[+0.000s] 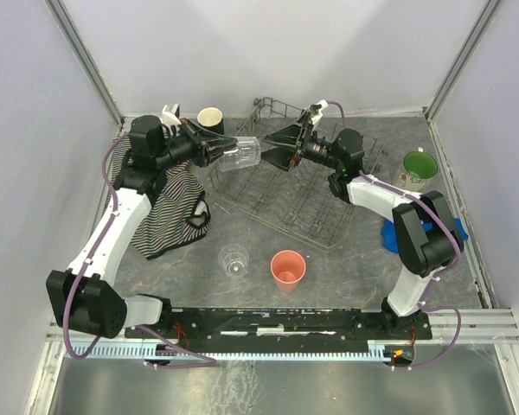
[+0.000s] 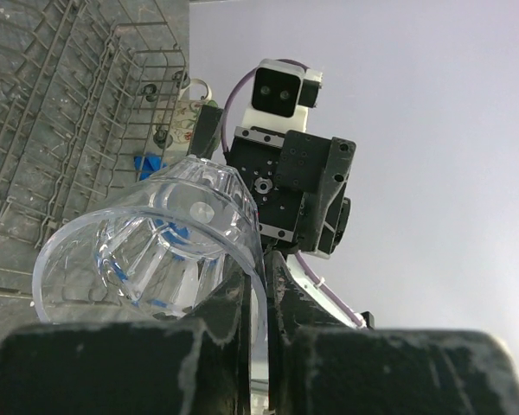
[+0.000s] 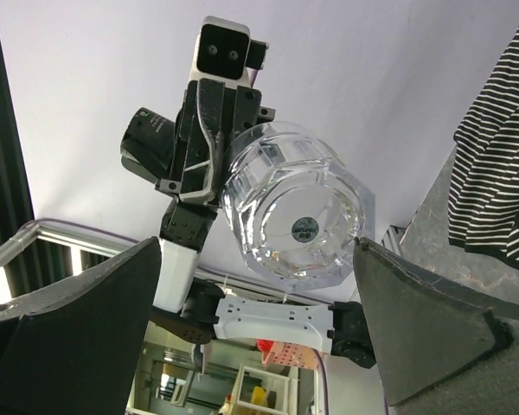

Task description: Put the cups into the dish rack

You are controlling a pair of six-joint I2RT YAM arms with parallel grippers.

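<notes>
Nearest the arm bases, a small clear glass tumbler (image 1: 233, 259) and a salmon-pink plastic tumbler (image 1: 287, 268) stand upright on the grey mottled tabletop (image 1: 346, 277), side by side but apart, both outside the rack. A little farther back on the left lies a crumpled black-and-white striped cloth (image 1: 177, 207), with the left arm reaching over it. On the right, a blue object (image 1: 387, 235) shows partly from under the right arm. Past the two tumblers sits the large grey wire dish rack (image 1: 303, 203), set at an angle across the middle of the table. No cup can be seen inside it. Above the rack's far left corner the left gripper (image 1: 218, 151) is clamped on the rim of a faceted clear glass (image 1: 242, 154). The glass is held on its side, its mouth toward the left wrist and its thick base pointing right. The left wrist view shows one finger (image 2: 229, 337) outside the wall and one inside. Facing it, the right gripper (image 1: 272, 147) is spread wide, its broad dark fingers (image 3: 78, 337) flanking the glass's base (image 3: 294, 212). Whether they touch it cannot be told. At the far right stands a cream floral mug with a green interior (image 1: 419, 169), upright on the table beyond the rack's edge. At the far left, a black mug with a cream interior (image 1: 210, 118) stands behind the left gripper.
</notes>
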